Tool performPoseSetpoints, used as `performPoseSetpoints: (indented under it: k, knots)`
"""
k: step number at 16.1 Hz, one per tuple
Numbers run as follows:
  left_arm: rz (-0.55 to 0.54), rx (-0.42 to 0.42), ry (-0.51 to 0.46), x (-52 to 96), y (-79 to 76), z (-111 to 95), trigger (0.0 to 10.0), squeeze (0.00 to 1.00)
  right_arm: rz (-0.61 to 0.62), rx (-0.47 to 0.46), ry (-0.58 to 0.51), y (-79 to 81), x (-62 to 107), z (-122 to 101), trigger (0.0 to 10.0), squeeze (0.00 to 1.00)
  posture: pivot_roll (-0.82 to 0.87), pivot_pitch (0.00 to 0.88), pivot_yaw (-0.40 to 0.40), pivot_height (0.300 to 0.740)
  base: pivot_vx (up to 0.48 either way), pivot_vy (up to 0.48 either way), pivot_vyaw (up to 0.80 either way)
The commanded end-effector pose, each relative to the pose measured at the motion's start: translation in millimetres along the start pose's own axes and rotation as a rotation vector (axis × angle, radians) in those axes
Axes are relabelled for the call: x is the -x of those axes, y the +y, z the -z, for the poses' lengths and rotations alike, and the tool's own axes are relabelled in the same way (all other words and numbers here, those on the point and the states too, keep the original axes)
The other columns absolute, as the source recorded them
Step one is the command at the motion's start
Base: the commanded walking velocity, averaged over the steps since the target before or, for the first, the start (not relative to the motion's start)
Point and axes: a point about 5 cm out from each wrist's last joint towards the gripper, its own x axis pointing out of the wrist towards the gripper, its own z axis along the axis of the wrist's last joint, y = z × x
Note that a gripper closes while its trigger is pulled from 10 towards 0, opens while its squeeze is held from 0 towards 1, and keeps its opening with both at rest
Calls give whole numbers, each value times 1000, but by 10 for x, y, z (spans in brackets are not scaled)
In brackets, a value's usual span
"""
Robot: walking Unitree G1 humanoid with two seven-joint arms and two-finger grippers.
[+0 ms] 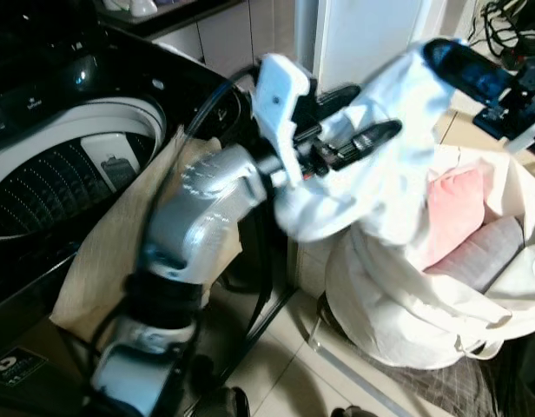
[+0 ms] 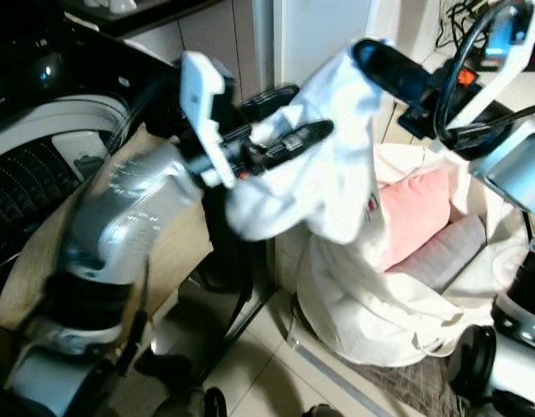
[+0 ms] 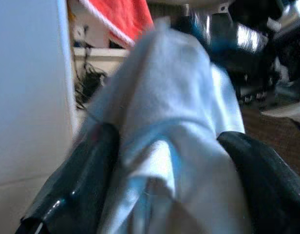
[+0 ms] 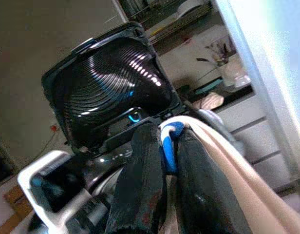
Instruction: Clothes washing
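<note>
- Head views: a soft white garment (image 1: 385,165), crumpled and folded over itself, hangs between the two grippers above a cream cloth laundry bag (image 1: 406,304). The left gripper (image 1: 359,143) has its black fingers open around the garment's lower fold; the right gripper (image 2: 393,69) pinches its top edge higher up, towards the right.
- The bag sits on the pale tiled floor (image 1: 293,365), slumped and open-mouthed, with a pink garment (image 1: 454,213) and a grey garment (image 1: 489,252) inside it.
- At the left stands a glossy black top-loading washing machine (image 1: 42,104); its ribbed metal drum (image 1: 42,187) lies open. A tan cloth (image 1: 111,252) drapes over the machine's front edge, just beside the silver left arm (image 1: 198,217).
- A narrow strip of floor separates the machine and the bag.
- Left wrist view: the white cloth bunches thickly between the two black fingers (image 3: 77,185), which stand open around it.
- Right wrist view: the two fingers (image 4: 145,175) are nearly together, nipping a thin cream-white fold with a blue patch (image 4: 169,146). The machine's raised shiny black lid (image 4: 111,87) shows behind.
</note>
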Motion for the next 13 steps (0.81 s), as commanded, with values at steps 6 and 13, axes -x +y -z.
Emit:
performPoseSetpoints:
  k: [6, 13]
  knots:
    - [123, 62, 31, -143, -199, 187, 0, 0, -34, -20, -8, 198, -57, 15, 0, 0, -157, 12, 80, 740, 0, 0, 0]
    - [85, 65, 36, -69, -89, 194, 0, 0, -7, -37, 2, 224, -57, 39, 0, 0, -149, 11, 82, 740, 0, 0, 0]
